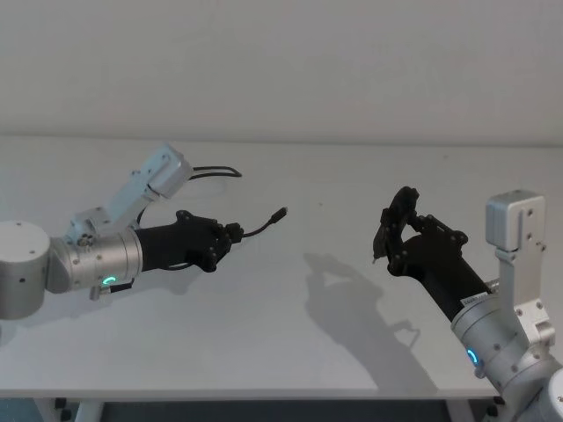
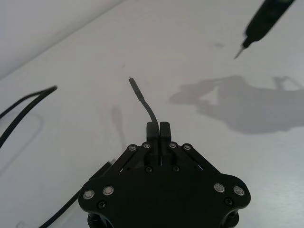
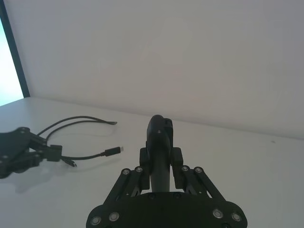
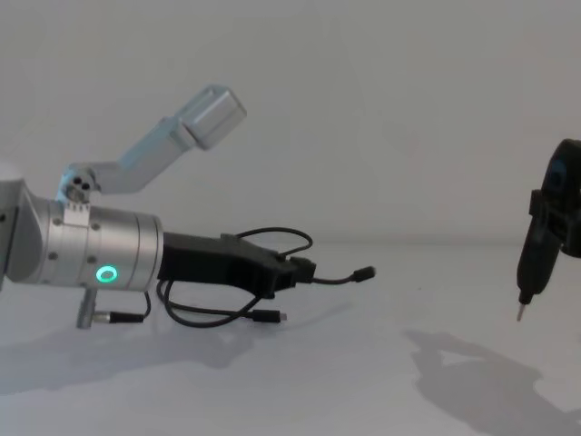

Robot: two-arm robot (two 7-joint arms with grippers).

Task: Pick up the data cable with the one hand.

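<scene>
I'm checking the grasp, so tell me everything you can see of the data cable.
The data cable is a thin, black, flexible cord. The left claw is shut on it just behind one small metal-tipped plug, which juts forward, seemingly off the table. The rest loops back by the arm, its other plug hanging below the claw.

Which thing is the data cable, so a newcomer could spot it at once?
On the table, find the left gripper, shut on a thin black cord. That is the data cable: a small metal-tipped plug sticks out beyond the gripper, the rest loops back behind the arm. The short wire under that wrist ends in a silver cylinder, and the right gripper holds a pen-shaped tool.
</scene>
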